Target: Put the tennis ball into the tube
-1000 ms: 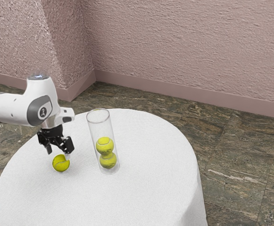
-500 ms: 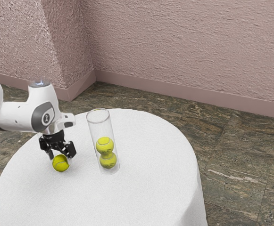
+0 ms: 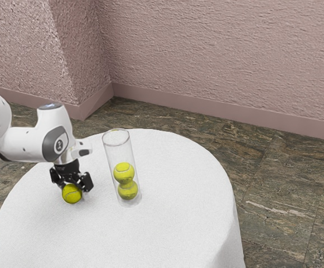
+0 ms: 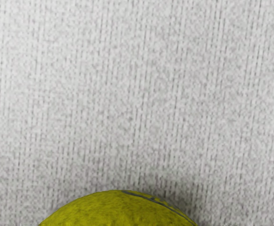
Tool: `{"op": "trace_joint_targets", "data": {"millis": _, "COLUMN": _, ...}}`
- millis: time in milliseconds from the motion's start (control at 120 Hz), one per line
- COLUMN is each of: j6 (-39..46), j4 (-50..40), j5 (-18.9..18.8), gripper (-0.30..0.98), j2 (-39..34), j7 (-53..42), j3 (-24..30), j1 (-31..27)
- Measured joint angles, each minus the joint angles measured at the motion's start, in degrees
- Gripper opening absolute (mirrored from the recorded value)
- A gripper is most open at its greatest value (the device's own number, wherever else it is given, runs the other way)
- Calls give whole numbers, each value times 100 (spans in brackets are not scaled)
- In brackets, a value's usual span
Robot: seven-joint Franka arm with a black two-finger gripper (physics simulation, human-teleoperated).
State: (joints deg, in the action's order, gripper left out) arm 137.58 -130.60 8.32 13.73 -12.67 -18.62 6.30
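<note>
plainly unclenched, pincer [image 3: 74,188] spread wide astride tennis ball [image 3: 71,195]; contact hard to tell.

From where I stand, the tube [image 3: 119,152] stands on the table [image 3: 178,223]; inside it rest two balls, the upper ball [image 3: 124,172] on the lower ball [image 3: 128,191] (both in its lower part). The loose ball [image 3: 71,194] lies on the table near the tube, toward the exterior view's left. Well behind the tube, across the floor [image 3: 273,184], rises the wall [image 3: 217,56].
</note>
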Motion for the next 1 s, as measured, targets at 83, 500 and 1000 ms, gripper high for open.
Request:
{"op": "trace_joint_targets", "data": {"millis": 83, "j6": -11, "j4": -29, "j5": 64, "gripper": 69, "j2": -4, "j7": -25, "j3": -9, "j1": -18}}
{"op": "trace_joint_targets", "data": {"millis": 500, "j6": -42, "j4": -9, "j5": 116, "gripper": 38, "j2": -6, "j7": -124, "j3": -34, "j1": -19}}
{"op": "trace_joint_targets", "data": {"millis": 1000, "j6": -1441, "j4": 2220, "j5": -1370, "gripper": 34, "j2": -790, "j7": 89, "j3": -114, "j1": -12}}
